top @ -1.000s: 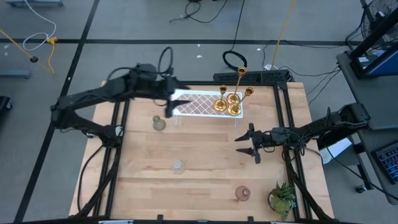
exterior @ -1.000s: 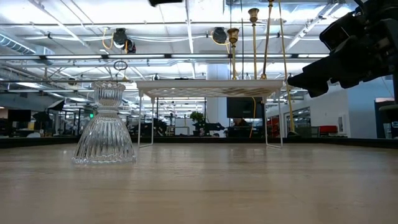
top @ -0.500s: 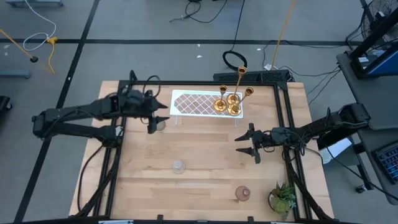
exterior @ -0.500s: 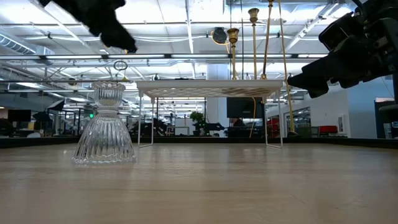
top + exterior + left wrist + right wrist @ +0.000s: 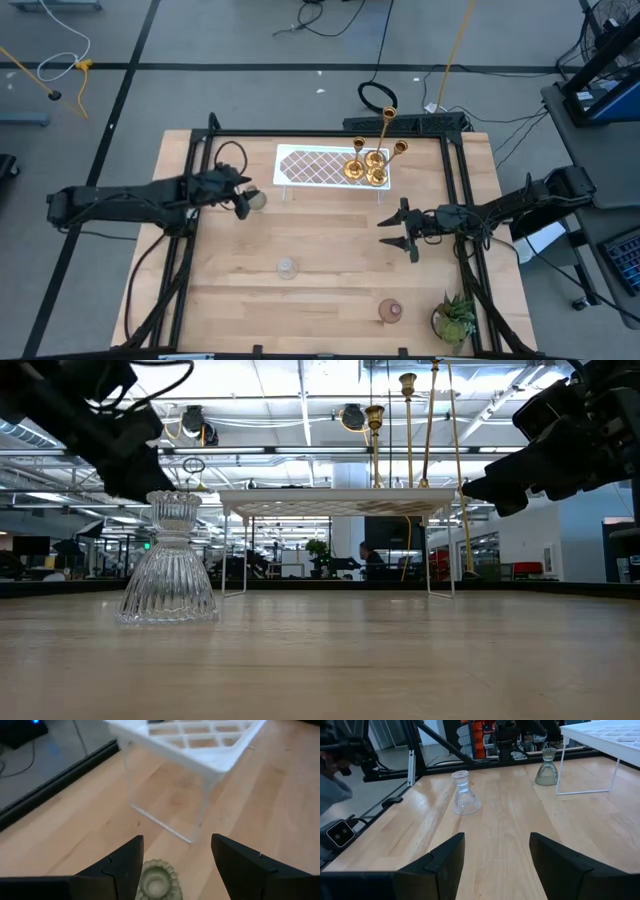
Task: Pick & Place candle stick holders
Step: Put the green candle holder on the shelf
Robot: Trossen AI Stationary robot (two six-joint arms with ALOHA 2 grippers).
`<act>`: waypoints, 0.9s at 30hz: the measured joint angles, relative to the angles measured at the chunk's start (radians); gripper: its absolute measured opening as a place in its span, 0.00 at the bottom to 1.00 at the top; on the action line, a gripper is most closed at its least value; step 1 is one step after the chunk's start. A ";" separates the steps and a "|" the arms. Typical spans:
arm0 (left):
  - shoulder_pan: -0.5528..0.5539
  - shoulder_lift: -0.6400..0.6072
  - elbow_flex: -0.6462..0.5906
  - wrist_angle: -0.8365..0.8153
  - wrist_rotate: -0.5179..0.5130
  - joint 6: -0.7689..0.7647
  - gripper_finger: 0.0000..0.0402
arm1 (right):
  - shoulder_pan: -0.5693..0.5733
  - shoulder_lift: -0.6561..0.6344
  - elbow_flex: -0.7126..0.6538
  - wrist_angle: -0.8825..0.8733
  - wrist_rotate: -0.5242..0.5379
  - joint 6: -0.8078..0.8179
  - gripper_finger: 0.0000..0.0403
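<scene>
Your left arm has swung back from over the white tray (image 5: 320,164); its left gripper (image 5: 175,865) now hangs spread above the greenish glass holder (image 5: 256,199) beside that tray, so pickup looks next. Right gripper (image 5: 400,231) waits mid-table, spread.

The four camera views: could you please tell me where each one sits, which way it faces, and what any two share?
High view: overhead, straight down on the table; both arms show.
Low view: table height, level across; clear glass holder near, arms overhead.
Left wrist view: over open fingers onto the greenish glass holder.
Right wrist view: past open fingers across the table.
Shared: both wrist views show the white lattice tray.
</scene>
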State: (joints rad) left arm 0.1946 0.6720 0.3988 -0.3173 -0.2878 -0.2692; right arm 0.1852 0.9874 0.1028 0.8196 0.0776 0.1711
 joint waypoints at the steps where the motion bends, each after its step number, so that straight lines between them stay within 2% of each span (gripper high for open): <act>1: -0.002 0.001 -0.012 0.004 -0.007 -0.013 0.60 | 0.000 0.000 0.000 0.000 0.000 0.000 0.53; 9: -0.026 0.001 -0.116 0.055 -0.050 -0.083 0.60 | 0.000 0.000 0.000 -0.001 0.000 0.000 0.53; 19: -0.074 0.002 -0.231 0.158 -0.179 -0.116 0.60 | 0.000 0.000 0.000 -0.001 0.001 -0.049 0.53; 27: -0.073 0.002 -0.331 0.332 -0.185 -0.202 0.60 | 0.000 0.000 0.000 -0.001 0.004 -0.064 0.53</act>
State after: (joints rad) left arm 0.1219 0.6737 0.0678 0.0147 -0.4725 -0.4712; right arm 0.1852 0.9874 0.1028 0.8186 0.0818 0.1074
